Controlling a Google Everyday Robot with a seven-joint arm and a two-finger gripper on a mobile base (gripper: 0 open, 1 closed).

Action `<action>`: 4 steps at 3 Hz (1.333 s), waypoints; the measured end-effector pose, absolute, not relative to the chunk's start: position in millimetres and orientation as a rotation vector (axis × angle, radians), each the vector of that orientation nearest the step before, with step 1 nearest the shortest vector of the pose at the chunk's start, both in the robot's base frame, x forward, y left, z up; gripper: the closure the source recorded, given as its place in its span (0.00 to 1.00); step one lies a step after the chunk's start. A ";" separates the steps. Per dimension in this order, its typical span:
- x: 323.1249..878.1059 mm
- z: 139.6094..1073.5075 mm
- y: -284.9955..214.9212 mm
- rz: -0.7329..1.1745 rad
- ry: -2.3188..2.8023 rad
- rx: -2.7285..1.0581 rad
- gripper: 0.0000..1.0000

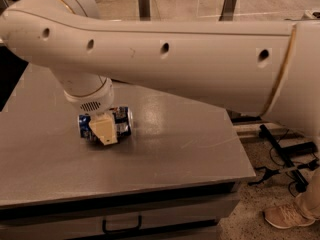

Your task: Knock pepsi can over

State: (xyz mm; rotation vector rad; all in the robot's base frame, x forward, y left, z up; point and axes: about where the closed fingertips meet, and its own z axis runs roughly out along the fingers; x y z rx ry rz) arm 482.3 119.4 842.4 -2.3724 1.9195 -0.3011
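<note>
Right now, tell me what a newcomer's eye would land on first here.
The huge cream robot arm fills the top of the view, sweeping in from the right. Its gripper sits low over the left part of the grey table, right against the pepsi can, which lies on its side there. At the bottom right, a shoe stands on the floor beside the table.
</note>
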 end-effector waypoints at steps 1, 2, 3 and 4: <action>485.2 847.5 106.0 -0.293 1.923 -2.338 0.12; 488.5 858.7 92.1 -0.302 1.923 -2.281 0.00; 492.8 872.5 66.4 -0.241 1.944 -2.174 0.00; 485.4 883.8 9.8 -0.134 1.961 -2.008 0.00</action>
